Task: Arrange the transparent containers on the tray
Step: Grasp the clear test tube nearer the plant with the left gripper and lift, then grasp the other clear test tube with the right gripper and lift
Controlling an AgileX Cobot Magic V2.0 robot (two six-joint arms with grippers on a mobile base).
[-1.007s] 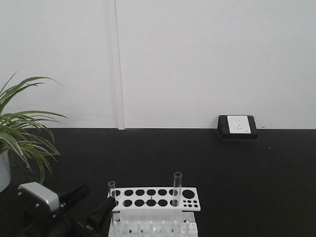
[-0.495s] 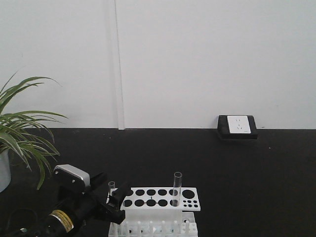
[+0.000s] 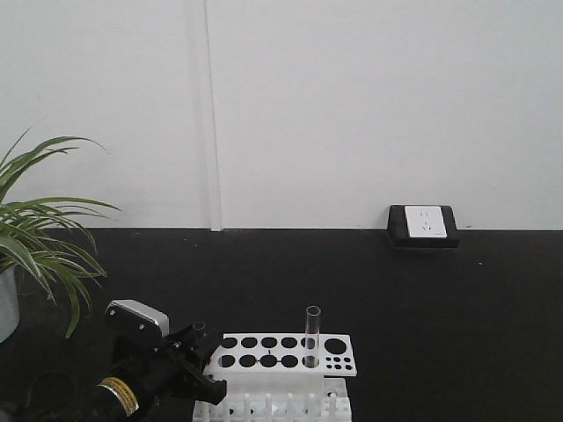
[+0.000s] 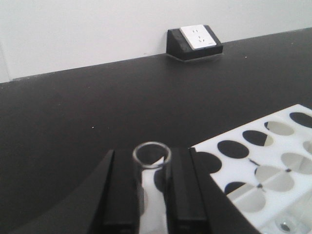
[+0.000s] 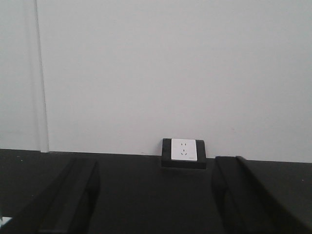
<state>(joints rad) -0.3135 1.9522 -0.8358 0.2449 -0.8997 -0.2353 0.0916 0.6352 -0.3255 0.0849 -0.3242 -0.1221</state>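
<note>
Test tube (image 4: 152, 168) is pinched upright between the left gripper's (image 4: 151, 158) fingers, with the white rack (image 4: 275, 146) just beside the gripper's right; its base is hidden. Lifting crookedly could snag glass on the rack, cracking it or dragging the rack. Right gripper (image 5: 156, 195) hangs spread, empty.

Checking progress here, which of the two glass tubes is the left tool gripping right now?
The tube at the rack's left end, clamped in the left tool; the other tube stands free near the right end.
</note>
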